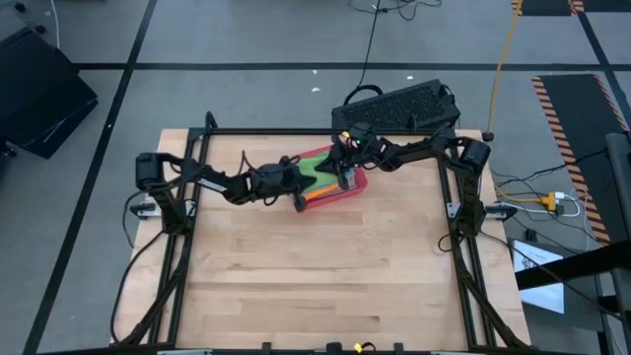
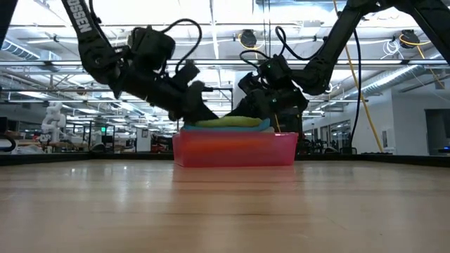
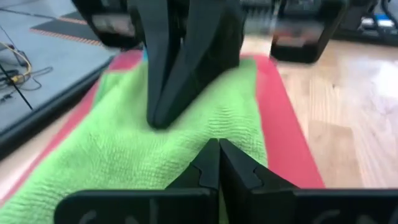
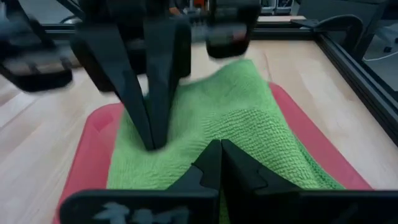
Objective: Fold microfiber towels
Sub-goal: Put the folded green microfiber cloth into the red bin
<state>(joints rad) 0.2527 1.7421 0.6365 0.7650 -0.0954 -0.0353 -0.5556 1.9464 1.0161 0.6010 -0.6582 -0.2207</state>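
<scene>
With both the left hand (image 3: 217, 163) and right hand (image 4: 221, 163) closed on the bright green towel (image 4: 230, 124) atop the red tray (image 1: 347, 190), they should lift evenly, keeping lower towels undisturbed.

Two dark arms, both reaching inward and angled down toward the table's far middle, wrists lowered: left gripper (image 1: 296, 185), fingers pressed together, tips pointing at the right arm; right gripper (image 1: 345, 170), fingers likewise closed, tips facing the left, the two near each other.

Bright even overhead light; wrist views blurred; low view backlit.
</scene>
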